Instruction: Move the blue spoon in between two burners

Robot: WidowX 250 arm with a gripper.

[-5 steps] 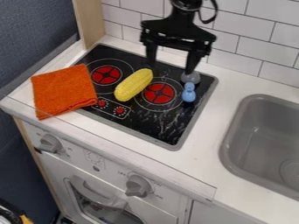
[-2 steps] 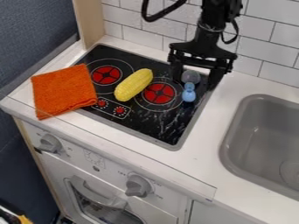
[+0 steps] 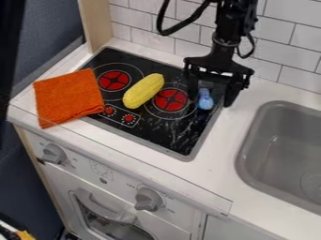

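Note:
The blue spoon (image 3: 205, 101) lies on the black stovetop (image 3: 169, 130), to the right of the right red burner (image 3: 171, 100); its greyish bowl end is hidden behind the gripper. My gripper (image 3: 212, 97) hangs low over the stove's back right corner, open, with one finger on each side of the spoon. The left red burner (image 3: 114, 80) is farther left on the stovetop.
A yellow corn cob (image 3: 144, 90) lies between the two burners. An orange cloth (image 3: 69, 97) covers the stove's left edge. To the right is a grey sink (image 3: 276, 140), and a white tiled wall (image 3: 285, 49) rises behind.
The gripper has travelled right and come down around the spoon, moving only slightly since the middle frame. The spoon's visible end looks slightly shifted. A dark shape has appeared at the upper left edge.

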